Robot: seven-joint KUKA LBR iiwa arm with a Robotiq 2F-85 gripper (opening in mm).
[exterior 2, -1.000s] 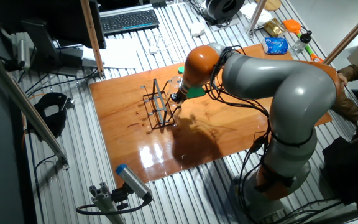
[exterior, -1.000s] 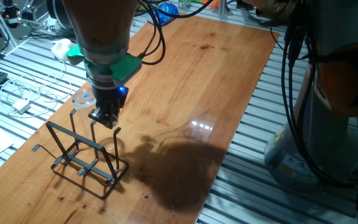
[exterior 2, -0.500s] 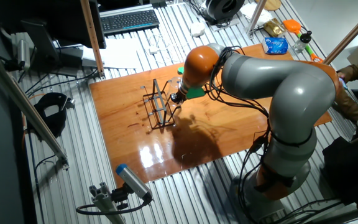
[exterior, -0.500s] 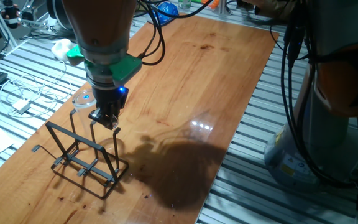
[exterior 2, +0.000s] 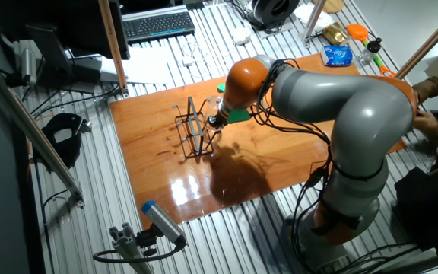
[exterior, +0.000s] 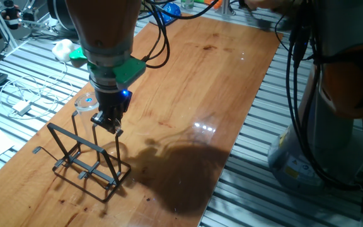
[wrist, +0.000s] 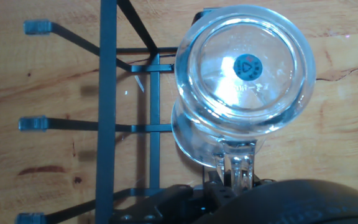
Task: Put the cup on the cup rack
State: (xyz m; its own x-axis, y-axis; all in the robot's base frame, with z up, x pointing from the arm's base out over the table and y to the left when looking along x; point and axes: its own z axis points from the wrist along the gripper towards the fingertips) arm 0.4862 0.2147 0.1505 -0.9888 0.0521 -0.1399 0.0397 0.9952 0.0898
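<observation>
- Now, in one fixed view the gripper (exterior: pixel 108 122) hangs over the cup rack (exterior: pixel 84 157); lower it slowly, straight down.
- From the other fixed view, the cup is too small to make out.
- Looking along the hand view, fingers pinch the handle of the cup (wrist: pixel 244 87).

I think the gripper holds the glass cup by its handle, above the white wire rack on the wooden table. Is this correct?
Not fully. The cup rack is black, not white; both fixed views show dark wire. The rest holds: in the hand view the gripper holds the clear cup by its handle, above the rack on the wooden table.
</observation>
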